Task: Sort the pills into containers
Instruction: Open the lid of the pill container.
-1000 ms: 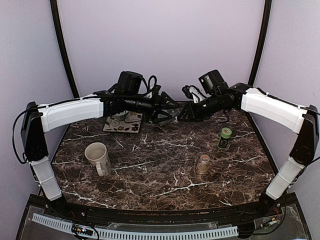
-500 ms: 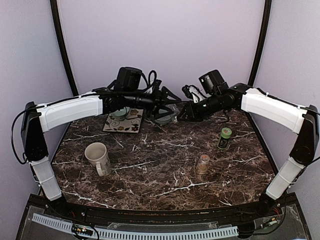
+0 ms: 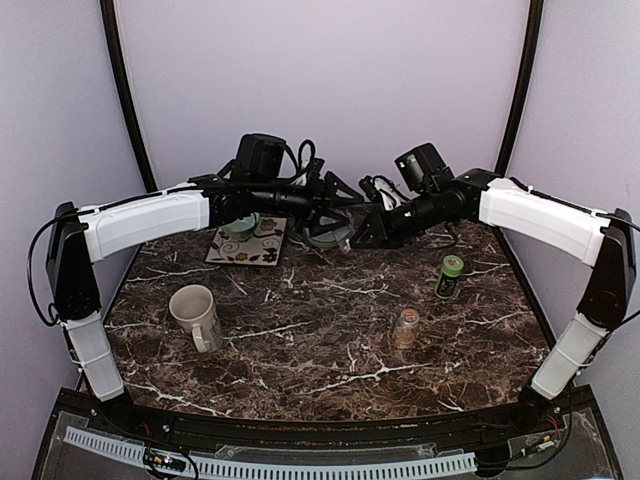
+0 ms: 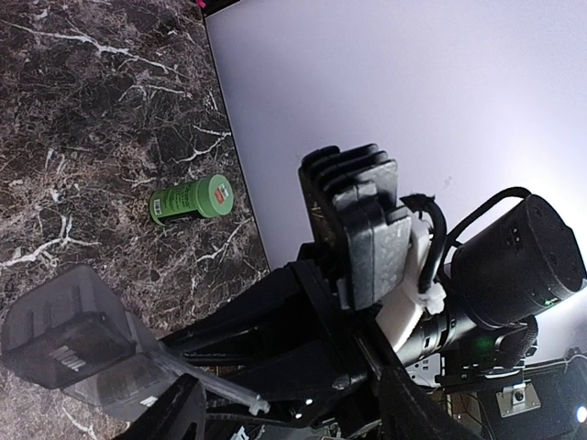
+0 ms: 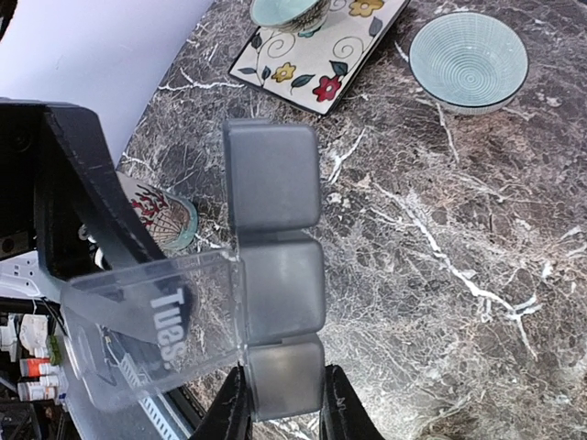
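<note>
Translucent grey plastic pill organiser (image 5: pixel 275 275) with one lid flipped open, above the dark marble worktop's (image 3: pixel 300 330) 12 o'clock edge, its end clamped in the right hand (image 5: pixel 282 405). The left hand (image 4: pixel 289 414), fingers apart, is at its 9 o'clock.

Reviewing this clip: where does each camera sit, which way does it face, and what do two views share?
Top external: high behind the bases, looking down on the marble table; both arms show, wrists close together at the far side.
Left wrist: on the left arm, facing across the table at the right arm's wrist and the green bottle; own fingers at the bottom edge.
Right wrist: looking down on the pill organiser between its own fingers, bowl beyond.
Shared: green bottle in top and left wrist; organiser in both wrist views.
</note>
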### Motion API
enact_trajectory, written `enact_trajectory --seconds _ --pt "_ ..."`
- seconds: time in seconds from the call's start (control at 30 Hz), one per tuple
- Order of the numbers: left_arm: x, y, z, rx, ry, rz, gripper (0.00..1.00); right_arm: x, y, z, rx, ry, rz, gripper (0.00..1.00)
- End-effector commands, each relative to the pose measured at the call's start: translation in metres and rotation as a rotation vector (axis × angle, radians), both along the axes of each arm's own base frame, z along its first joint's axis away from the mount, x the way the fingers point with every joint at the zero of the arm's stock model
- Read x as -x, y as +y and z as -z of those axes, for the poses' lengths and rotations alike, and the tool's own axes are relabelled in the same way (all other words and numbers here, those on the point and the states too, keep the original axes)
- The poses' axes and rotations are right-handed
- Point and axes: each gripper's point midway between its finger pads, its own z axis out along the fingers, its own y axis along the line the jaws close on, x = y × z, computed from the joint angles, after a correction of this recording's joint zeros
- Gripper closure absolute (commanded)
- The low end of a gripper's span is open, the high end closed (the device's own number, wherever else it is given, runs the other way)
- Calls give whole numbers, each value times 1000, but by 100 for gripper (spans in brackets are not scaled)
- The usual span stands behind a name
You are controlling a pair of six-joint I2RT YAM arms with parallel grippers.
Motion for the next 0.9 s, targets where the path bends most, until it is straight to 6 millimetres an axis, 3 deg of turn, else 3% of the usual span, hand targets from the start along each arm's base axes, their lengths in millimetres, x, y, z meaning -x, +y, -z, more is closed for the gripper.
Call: enact_trajectory --seconds 0.0,0.27,0.87 --pt "-3 -4 -15 37 -33 6 32 4 12 1 -21 8 -50 100" --pt "-5 -6 -12 23 -34 12 32 4 20 0 -29 8 -71 100" --pt "-6 5 35 -137 -11 -4 32 9 41 12 -90 99 -150 100"
